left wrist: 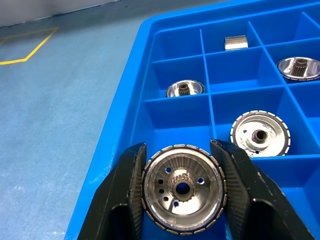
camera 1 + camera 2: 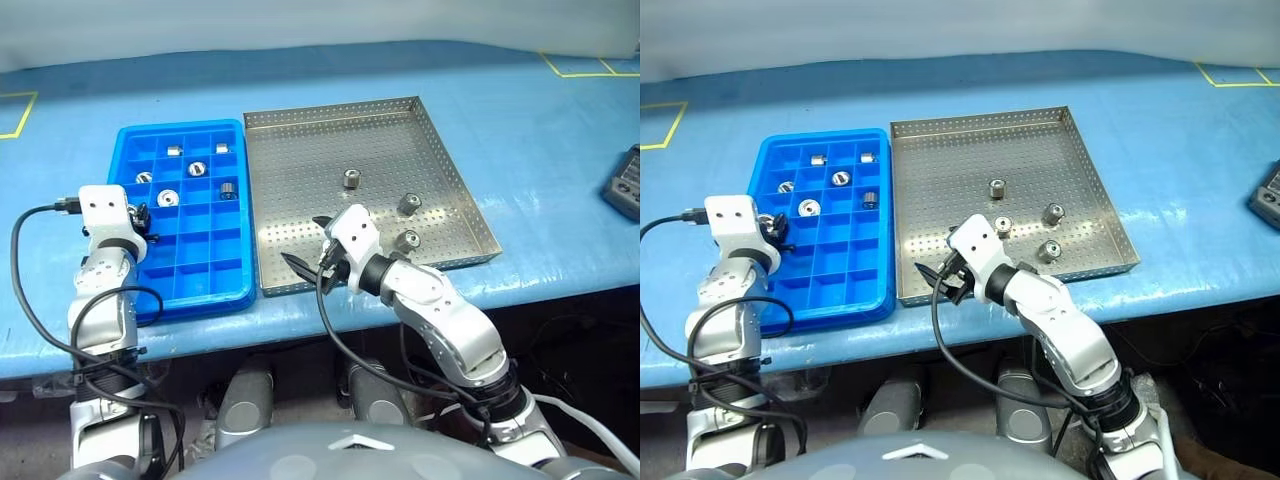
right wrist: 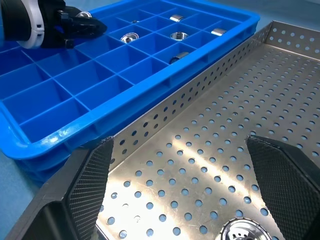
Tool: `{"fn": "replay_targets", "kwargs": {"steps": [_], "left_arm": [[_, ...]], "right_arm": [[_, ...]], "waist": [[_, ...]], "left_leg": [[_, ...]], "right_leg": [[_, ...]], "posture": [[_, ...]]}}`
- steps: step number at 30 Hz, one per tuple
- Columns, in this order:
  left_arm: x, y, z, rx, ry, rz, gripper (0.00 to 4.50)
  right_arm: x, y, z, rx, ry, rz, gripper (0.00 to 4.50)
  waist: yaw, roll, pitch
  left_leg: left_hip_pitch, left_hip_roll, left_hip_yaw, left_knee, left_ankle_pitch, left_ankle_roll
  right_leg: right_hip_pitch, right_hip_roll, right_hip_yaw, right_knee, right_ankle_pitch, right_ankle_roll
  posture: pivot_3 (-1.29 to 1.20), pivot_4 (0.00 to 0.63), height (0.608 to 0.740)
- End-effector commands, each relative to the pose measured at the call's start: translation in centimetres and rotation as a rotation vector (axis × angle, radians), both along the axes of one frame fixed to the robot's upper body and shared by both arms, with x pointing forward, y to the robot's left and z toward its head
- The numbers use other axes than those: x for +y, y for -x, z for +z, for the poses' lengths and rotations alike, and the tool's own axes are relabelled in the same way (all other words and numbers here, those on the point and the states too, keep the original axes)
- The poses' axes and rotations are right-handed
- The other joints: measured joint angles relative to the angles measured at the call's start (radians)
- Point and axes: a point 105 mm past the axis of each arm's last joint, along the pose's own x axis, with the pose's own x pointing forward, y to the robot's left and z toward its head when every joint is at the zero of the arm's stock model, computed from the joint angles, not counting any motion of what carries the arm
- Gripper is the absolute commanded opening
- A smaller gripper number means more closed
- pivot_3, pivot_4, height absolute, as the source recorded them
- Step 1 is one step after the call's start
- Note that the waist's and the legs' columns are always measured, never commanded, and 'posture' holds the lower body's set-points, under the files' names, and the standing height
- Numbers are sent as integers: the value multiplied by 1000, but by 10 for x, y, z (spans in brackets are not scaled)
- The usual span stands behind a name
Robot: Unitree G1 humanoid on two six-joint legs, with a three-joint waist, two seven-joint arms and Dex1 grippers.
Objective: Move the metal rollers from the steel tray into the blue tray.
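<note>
The blue tray (image 2: 195, 298) lies to the left of the steel tray (image 2: 300, 160), their rims touching. Several metal rollers (image 2: 166, 197) lie in the blue tray's far compartments. Three more rollers (image 2: 352, 179) stand in the steel tray's right half, and another (image 2: 1002, 225) sits just beyond my right wrist. My left gripper (image 1: 182, 200) is shut on a flanged roller (image 1: 182, 189) and holds it over the blue tray's left column. My right gripper (image 3: 185, 170) hangs open over the steel tray's near left part, with a roller (image 3: 245, 232) just below it.
Both trays rest on a blue table (image 2: 520, 130) close to its front edge. A dark device (image 2: 625, 180) lies at the far right. Yellow tape lines (image 2: 20, 115) mark the table's far corners.
</note>
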Motion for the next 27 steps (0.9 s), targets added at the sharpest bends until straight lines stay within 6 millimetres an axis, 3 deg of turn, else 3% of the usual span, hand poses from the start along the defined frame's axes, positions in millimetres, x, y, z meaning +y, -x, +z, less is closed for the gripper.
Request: {"fn": "replay_targets", "kwargs": {"steps": [1, 5, 9, 10, 12, 16, 20, 24, 27], "left_arm": [[-2, 4, 19, -54, -25, 15, 1727], [-13, 3, 22, -59, -14, -30, 2989], [-22, -4, 39, -118, -58, -58, 4320], [-26, -7, 46, -145, -57, -73, 4458], [-43, -13, 60, -203, -42, -156, 4458], [-112, -23, 72, -222, 34, -541, 4458], [-150, -24, 58, -131, 37, -758, 4458], [-194, -14, 41, -10, 47, -1032, 4458], [-215, -5, 27, 87, 10, -1193, 4458]], "right_arm": [[-2, 0, 10, -39, -19, -15, 4500], [-2, 0, 10, -39, -19, -17, 4500], [-2, -1, 9, -34, -20, -25, 4500], [-3, -2, 8, -33, -19, -29, 4500], [-5, -2, 8, -33, -19, -39, 4500], [-18, -4, 11, -36, -19, -80, 4500], [-39, -4, 9, -36, 4, -136, 4500], [-63, 2, 5, -5, 31, -191, 4500], [-73, 9, -1, 23, 51, -210, 4500]], "waist": [[-2, 0, 0], [-3, 0, 0], [-3, 0, 0], [-2, 0, 0], [-1, 0, 0], [3, 0, 0], [-11, 0, 0], [-24, 0, 0], [-33, 0, 0]], "left_leg": [[0, 0, 0, 0, 0, 0], [0, 0, 0, 0, 0, 0], [0, 0, 0, 0, 0, 0], [0, 0, 0, 0, 0, 0], [0, 0, 0, 0, 0, 0], [0, 0, 0, 0, 0, 0], [0, -1, 0, 0, 0, 0], [1, 0, 0, -1, 0, 0], [1, 0, 0, 0, 0, 0]], "right_leg": [[0, 0, 0, 0, 0, 1], [0, 0, 0, 0, 0, 0], [0, 0, 0, 0, -1, -1], [0, 0, 0, 0, -1, -1], [0, 0, 0, 0, -1, -1], [1, 0, 0, -1, -1, -1], [2, -1, 0, -2, -1, -2], [1, 0, 0, -1, -2, -4], [2, 0, 0, -1, -3, -4]], "posture": [[22, 150, 740], [26, 150, 740], [26, 150, 740], [20, 150, 740], [20, 150, 740], [-1, 150, 740], [-27, 150, 740], [-64, 150, 740], [-84, 150, 740]]}}
